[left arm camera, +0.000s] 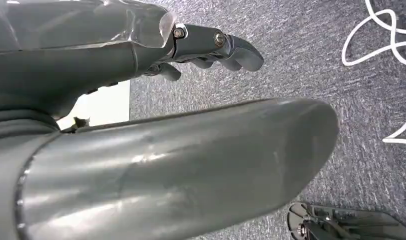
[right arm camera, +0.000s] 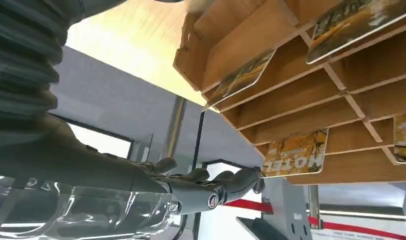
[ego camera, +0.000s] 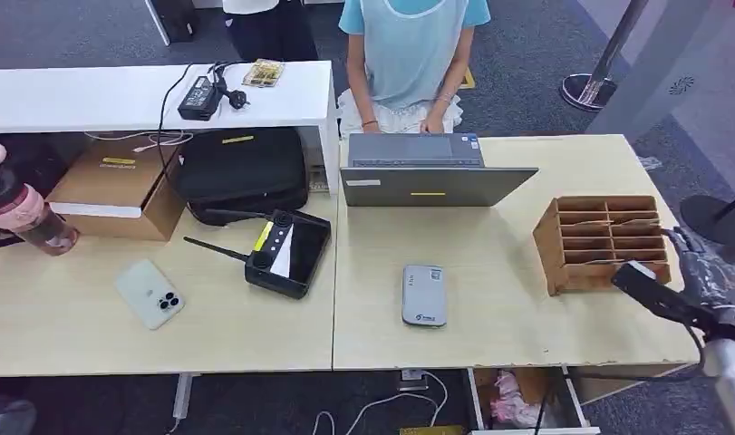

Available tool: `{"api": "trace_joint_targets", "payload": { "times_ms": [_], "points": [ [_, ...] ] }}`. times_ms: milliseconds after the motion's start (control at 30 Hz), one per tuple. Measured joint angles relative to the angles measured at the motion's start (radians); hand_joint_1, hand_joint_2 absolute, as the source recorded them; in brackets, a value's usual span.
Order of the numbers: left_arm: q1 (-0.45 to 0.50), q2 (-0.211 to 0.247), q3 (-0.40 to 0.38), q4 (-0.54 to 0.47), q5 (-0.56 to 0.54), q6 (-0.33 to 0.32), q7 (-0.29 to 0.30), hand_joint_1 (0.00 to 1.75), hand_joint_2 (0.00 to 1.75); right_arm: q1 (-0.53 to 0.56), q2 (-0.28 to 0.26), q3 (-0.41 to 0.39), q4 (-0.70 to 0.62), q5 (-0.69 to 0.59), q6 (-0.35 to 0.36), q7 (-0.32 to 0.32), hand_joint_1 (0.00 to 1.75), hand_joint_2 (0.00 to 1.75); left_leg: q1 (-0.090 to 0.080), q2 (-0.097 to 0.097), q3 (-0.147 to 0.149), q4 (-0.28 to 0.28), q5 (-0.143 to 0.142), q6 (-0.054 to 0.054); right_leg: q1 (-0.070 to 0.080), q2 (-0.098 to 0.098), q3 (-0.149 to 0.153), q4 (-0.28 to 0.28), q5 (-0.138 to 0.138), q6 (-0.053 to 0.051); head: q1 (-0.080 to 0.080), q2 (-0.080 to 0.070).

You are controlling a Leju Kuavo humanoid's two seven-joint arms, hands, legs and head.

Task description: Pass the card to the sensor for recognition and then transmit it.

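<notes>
Right hand point(right arm camera: 211, 192) nearest, fingers stretched, holding nothing, tips just beside card point(right arm camera: 294, 159) poking from wooden rack point(ego camera: 604, 240). We judged card thin, stiff, slick: pinch exposed edge. Left hand point(left arm camera: 211, 47) open, empty.

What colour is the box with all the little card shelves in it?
Light brown wood. The slotted wooden card rack shows best in the head view, at the table's right end.
</notes>
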Motion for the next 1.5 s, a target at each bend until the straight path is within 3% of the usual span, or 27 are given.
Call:
{"api": "trace_joint_targets", "payload": {
  "times_ms": [400, 967, 1500],
  "points": [
    [0.0, 0.001, 0.0, 0.0, -0.003, 0.002, 0.0, 0.0, 0.0, -0.027, 0.002, 0.01, 0.05, 0.025, -0.016, -0.002, 0.0, 1.75, 0.0, 0.0, 0.0, 0.0, 0.0, 0.0, 0.0, 0.0, 0.0, 0.0, 0.0, 0.0, 0.0, 0.0],
    [-0.003, 0.0, 0.0, 0.0, 0.004, 0.011, 0.007, 0.0, 0.0, -0.158, 0.073, 0.069, 0.187, 0.067, -0.043, -0.012, 0.0, 1.75, 0.0, 0.0, 0.0, 0.0, 0.0, 0.0, 0.0, 0.0, 0.0, 0.0, 0.0, 0.0, 0.0, 0.0],
    [-0.003, -0.003, 0.0, 0.0, 0.013, 0.023, 0.016, 0.0, 0.0, -0.222, 0.102, 0.092, 0.243, 0.084, -0.044, -0.006, 0.0, 1.75, 0.0, 0.0, 0.0, 0.0, 0.0, 0.0, 0.0, 0.0, 0.0, 0.0, 0.0, 0.0, 0.0, 0.0]
  ]
}}
